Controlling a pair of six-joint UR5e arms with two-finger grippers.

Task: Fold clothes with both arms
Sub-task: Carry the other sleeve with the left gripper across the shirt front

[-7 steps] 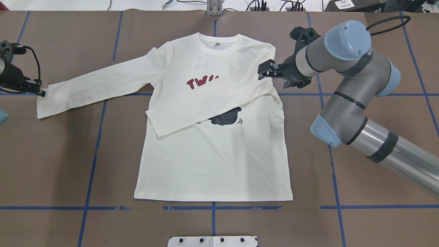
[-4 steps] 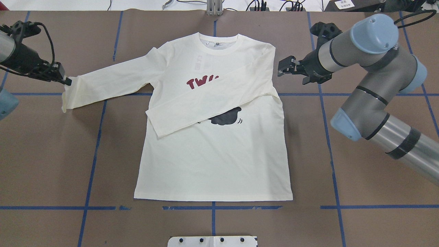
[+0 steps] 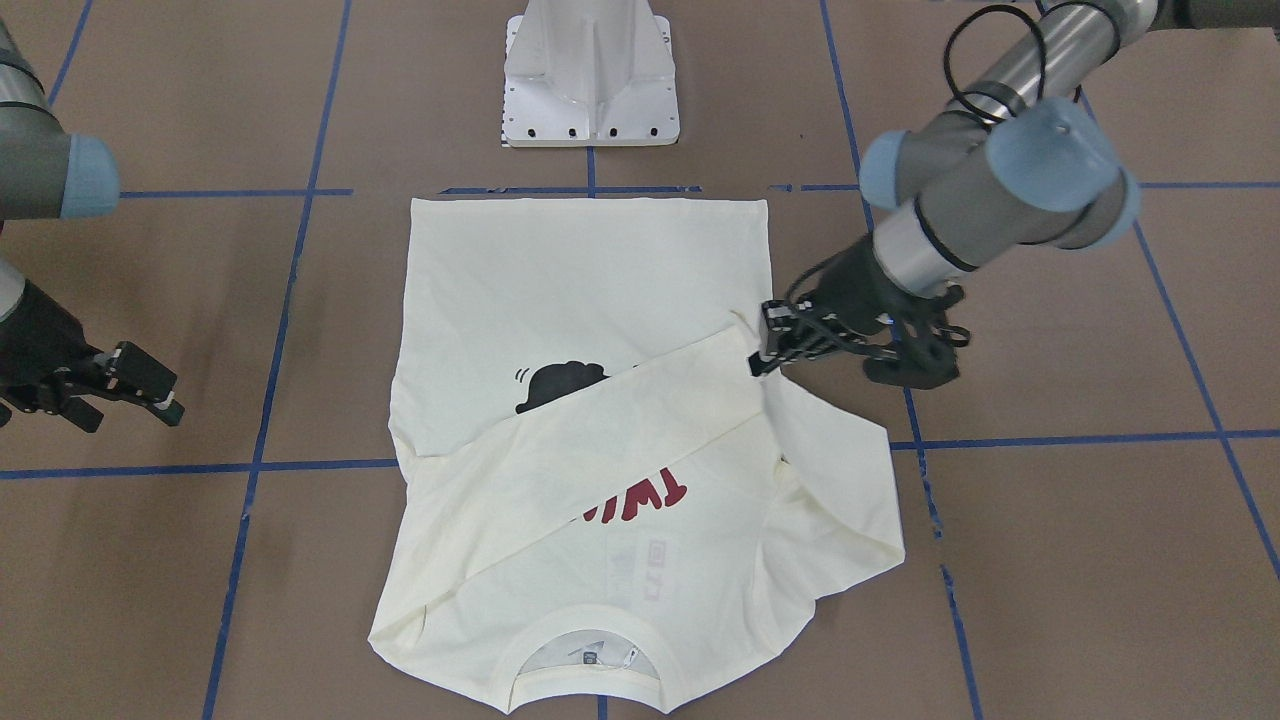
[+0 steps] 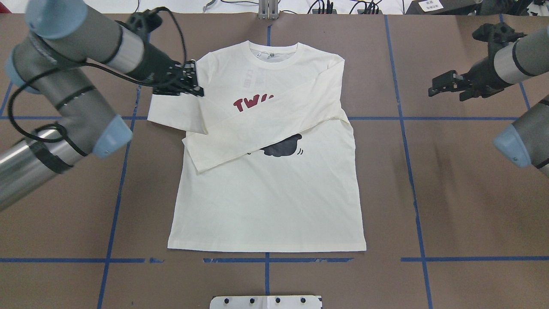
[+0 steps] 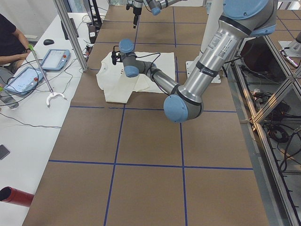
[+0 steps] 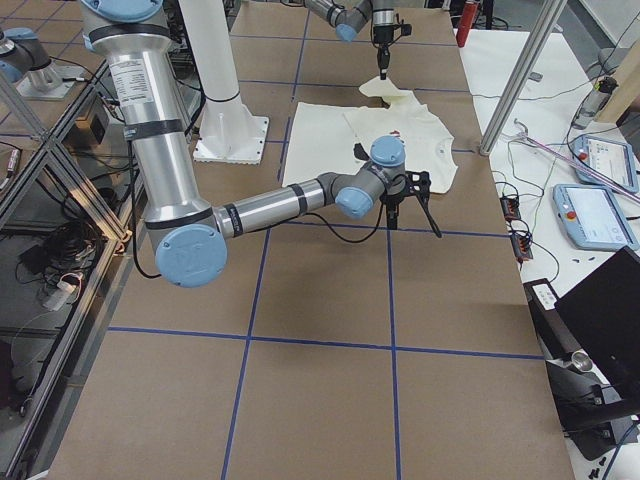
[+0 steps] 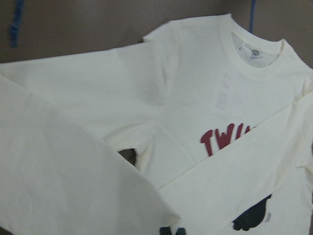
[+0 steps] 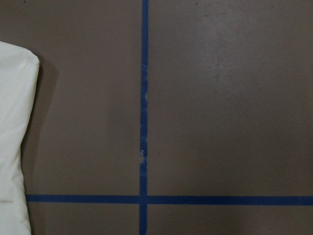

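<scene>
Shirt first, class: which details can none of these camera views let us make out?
Lettering: its later letters lie under the folded sleeve, overhead and front-facing.
Cat print: mostly under that sleeve.
Shirt, right wrist view: cut off by the left edge.
Side views: print too small.

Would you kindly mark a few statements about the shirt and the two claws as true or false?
1. The left claw grips one sleeve of the shirt. True.
2. The right claw touches the shirt. False: it hangs over bare table, apart from the cloth.
3. The other sleeve lies folded across the chest. True.
4. The red lettering is fully readable. False: that sleeve covers all but its first letters.
5. The collar points toward the robot. False: the hem is on the robot's side.
</scene>
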